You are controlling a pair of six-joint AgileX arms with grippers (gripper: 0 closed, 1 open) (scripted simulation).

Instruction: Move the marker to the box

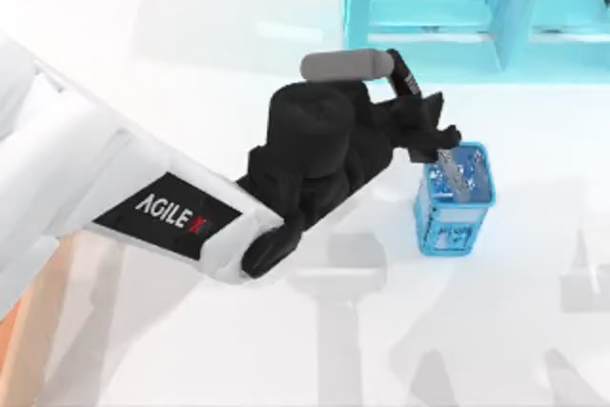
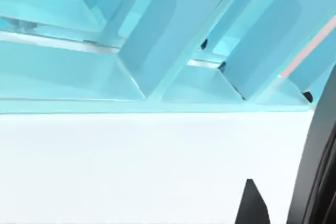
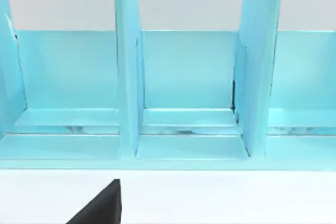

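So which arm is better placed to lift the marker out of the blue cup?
Left. Its pincer is already at the rim of the blue mesh cup, right at the marker standing in it. The right arm faces the cyan shelf frame instead, away from the cup.

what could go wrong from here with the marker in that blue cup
The left gripper sits right at the marker, which leans inside the small blue cup. Pulling at an angle could drag or tip the light-looking cup rather than free the marker. The cyan shelf frame stands just behind the cup, so a lift that swings backward might knock it. The grip itself is hidden under the black wrist, so a shallow hold may slip.
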